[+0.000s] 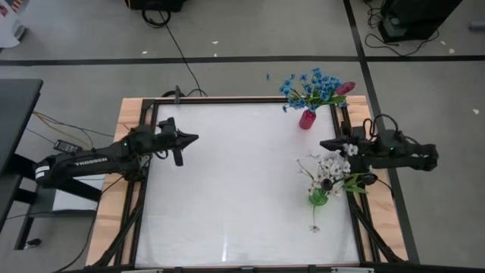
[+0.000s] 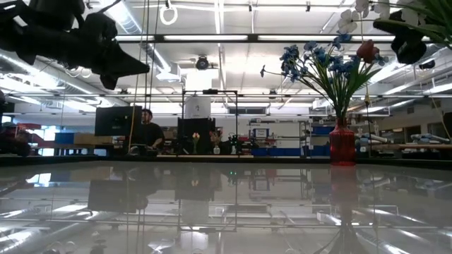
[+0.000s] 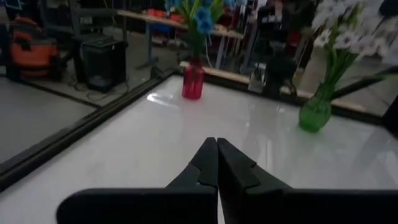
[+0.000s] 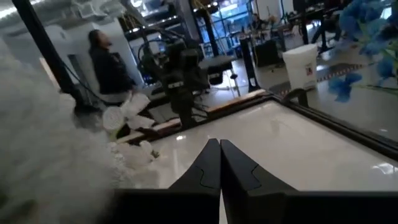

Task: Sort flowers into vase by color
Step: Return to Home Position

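A red vase [image 1: 306, 119] stands near the table's far right corner, holding blue flowers [image 1: 311, 86] and a red-pink bud [image 1: 345, 88]. It also shows in the low view as the red vase [image 2: 342, 144] and in the left wrist view as the red vase [image 3: 193, 81]. A green vase [image 1: 318, 198] with white flowers [image 1: 330, 167] stands near the right edge. A thin stem [image 1: 314, 221] leans out over the table just in front of it. My right gripper [image 1: 324, 144] is shut and empty, raised just past the white flowers [image 4: 43, 149]. My left gripper [image 1: 193, 138] is shut and empty, raised over the table's left half.
A black frame [image 1: 227, 99] borders the white table top. The stretch of table between the two grippers is bare. Beyond the table a person [image 4: 109, 62] stands among workshop benches. Cables lie on the floor [image 1: 163, 23] behind the far edge.
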Controlling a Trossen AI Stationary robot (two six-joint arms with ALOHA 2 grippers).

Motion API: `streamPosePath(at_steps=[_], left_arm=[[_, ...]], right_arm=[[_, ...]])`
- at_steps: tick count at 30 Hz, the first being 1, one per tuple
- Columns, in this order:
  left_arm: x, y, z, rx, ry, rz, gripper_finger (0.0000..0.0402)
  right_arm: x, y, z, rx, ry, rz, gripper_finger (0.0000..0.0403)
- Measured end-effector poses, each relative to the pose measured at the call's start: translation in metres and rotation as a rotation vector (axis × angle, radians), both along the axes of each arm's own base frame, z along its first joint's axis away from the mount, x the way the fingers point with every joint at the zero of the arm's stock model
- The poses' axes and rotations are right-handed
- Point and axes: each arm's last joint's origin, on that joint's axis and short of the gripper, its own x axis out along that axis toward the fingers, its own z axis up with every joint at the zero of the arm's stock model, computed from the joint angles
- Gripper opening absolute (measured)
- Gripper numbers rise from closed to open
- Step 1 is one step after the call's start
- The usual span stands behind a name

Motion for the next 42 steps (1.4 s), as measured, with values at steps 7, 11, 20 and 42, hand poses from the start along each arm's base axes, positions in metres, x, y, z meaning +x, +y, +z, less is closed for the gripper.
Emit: streamPosePath(at_steps=[7, 11, 20, 42], left_arm=[[-0.001, 0.000, -0.006, 0.013, 0.071, -0.005, 0.0002], [-0.001, 0.000, -0.006, 0.019, 0.072, -0.006, 0.0002], [-0.001, -0.001, -0.008, 0.006, 0.091, -0.013, 0.0002], [-0.004, -0.003, -0.038, 0.074, 0.097, -0.065, 0.0002]], right_arm=[[0.015, 0.002, -0.026, -0.016, 0.027, 0.027, 0.0005], [0.020, 0.001, -0.032, -0.017, 0.008, 0.002, 0.0005], [0.020, 0.000, -0.037, -0.098, 0.063, -0.047, 0.0005], [0.034, 0.002, -0.071, -0.116, 0.084, 0.005, 0.0004]])
